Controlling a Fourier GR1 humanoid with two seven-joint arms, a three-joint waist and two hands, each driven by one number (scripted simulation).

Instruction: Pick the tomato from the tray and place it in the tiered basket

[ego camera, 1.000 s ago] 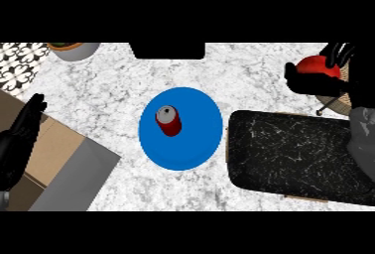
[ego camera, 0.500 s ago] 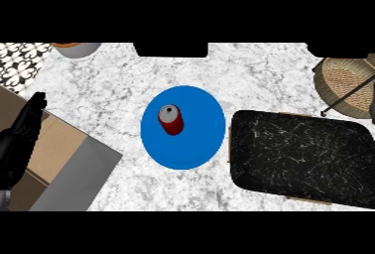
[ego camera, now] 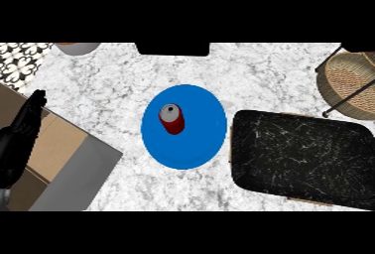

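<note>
The black marbled tray (ego camera: 304, 156) lies at the right of the counter with nothing on it. The wicker tiered basket (ego camera: 350, 79) on its dark wire frame stands at the upper right edge. No tomato shows anywhere in the head view. My left hand (ego camera: 22, 134) rests open at the left edge, fingers straight and pointing up, over a brown and grey surface. My right hand is almost out of sight.
A blue plate (ego camera: 187, 149) sits in the middle with a red can (ego camera: 173, 120) standing on it. A grey bowl (ego camera: 77, 47) and a dark block (ego camera: 173, 48) touch the far edge. A brown and grey box (ego camera: 70, 158) fills the lower left.
A second ago my right hand was at the basket with the red tomato; it has since almost left the view, and the tomato no longer shows. The left hand stayed put.
</note>
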